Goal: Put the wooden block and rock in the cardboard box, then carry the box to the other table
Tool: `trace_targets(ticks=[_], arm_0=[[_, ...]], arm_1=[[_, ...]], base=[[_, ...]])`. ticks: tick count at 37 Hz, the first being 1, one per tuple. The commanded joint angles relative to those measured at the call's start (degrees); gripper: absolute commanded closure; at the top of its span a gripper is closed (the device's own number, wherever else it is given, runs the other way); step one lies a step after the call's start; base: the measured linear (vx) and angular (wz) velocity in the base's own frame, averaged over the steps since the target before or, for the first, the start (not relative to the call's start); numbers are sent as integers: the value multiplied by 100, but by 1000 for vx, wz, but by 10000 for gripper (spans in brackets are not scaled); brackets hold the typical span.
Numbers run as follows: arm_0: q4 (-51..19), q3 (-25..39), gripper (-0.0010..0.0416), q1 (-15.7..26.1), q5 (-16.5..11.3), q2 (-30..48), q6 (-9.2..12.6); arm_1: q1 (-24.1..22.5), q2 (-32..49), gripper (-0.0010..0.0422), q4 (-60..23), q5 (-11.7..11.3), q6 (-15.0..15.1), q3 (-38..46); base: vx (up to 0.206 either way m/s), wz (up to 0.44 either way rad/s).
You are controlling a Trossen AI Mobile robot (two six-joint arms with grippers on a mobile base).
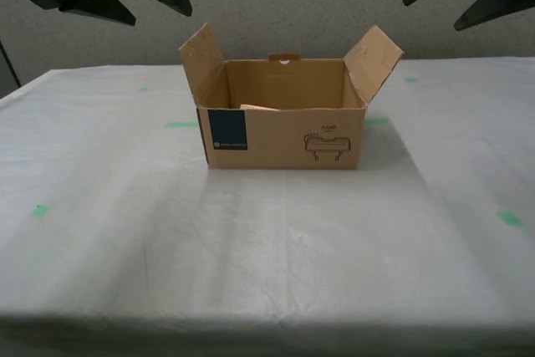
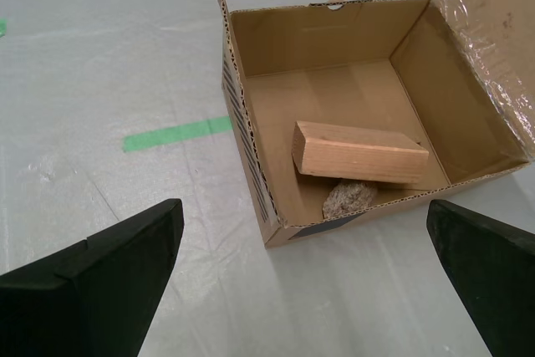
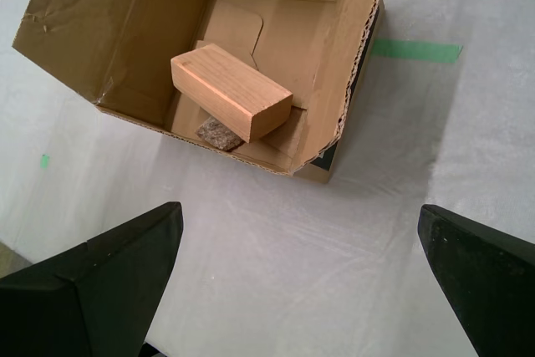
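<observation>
White-grey wrinkled cloth table point(image 1: 267, 248) with green tape marks point(image 1: 180, 124): the other table, by the look of it. Cardboard box point(image 1: 284, 135) standing upright near its middle, flaps open, navy label point(image 1: 227, 131) and line drawing on the front, holed tab on the far rim. Corrugated walls stiff enough for a squeeze from both sides, though flaps will flex; best held low on the side walls, not by the flaps. Load probably modest, bottom-heavy. Wooden block point(image 2: 359, 152) inside, pale tan, fine grain, rigid, lying tilted with one end propped on the rock point(image 2: 349, 197); rock small, rough, pinkish-beige, mostly hidden beneath. Both could slide if the box tips. My first gripper point(image 3: 301, 290) and my second gripper point(image 2: 305, 286) hovering above and apart from the box, fingers spread wide, nothing held. Task appears essentially complete.
</observation>
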Motion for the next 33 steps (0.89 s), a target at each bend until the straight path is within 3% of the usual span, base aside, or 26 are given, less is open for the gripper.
trace_targets(ticks=[1,33], arm_0=[[2,2,12,0,17,0,17],[2,2,12,0,17,0,17]], arm_1=[[-2,-4,12,17,-13,4,4],[-2,-4,12,17,-13,4,4]], base=[[0,0],[0,0]])
